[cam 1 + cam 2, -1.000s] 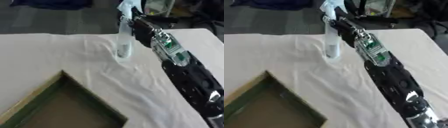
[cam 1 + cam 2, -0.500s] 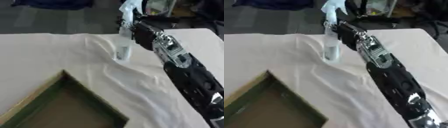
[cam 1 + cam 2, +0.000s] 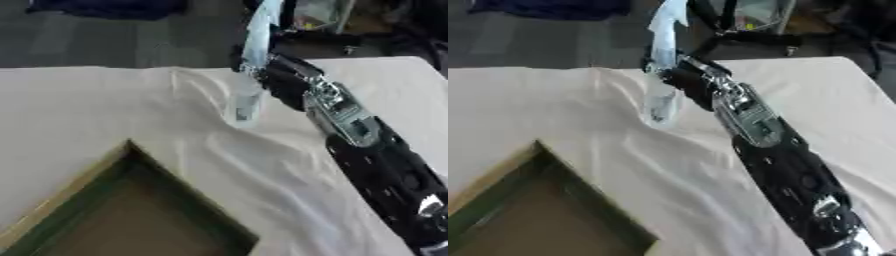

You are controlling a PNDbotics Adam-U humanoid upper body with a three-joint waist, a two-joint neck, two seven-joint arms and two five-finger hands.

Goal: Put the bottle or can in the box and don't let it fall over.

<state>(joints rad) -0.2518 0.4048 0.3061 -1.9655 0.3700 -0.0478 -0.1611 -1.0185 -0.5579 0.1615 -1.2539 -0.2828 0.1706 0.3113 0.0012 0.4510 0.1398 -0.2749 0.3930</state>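
A clear plastic bottle (image 3: 248, 95) with a pale blue top stands nearly upright at the far middle of the white cloth, leaning slightly. My right hand (image 3: 276, 75) is shut on its upper part, the black and silver arm running in from the lower right. The bottle's base is at the cloth; I cannot tell whether it touches. The open box (image 3: 79, 192), with a green rim and brown inside, fills the lower left, its near corner a short way left of and in front of the bottle. My left hand shows in neither view.
The cloth (image 3: 262, 165) is wrinkled around and in front of the bottle. The table's far edge runs just behind the bottle, with dark floor beyond it. Clutter with a clear container (image 3: 319, 15) sits past the edge at the top right.
My right hand and the bottle have shifted slightly nearer, toward the box corner. The box has stayed in place.
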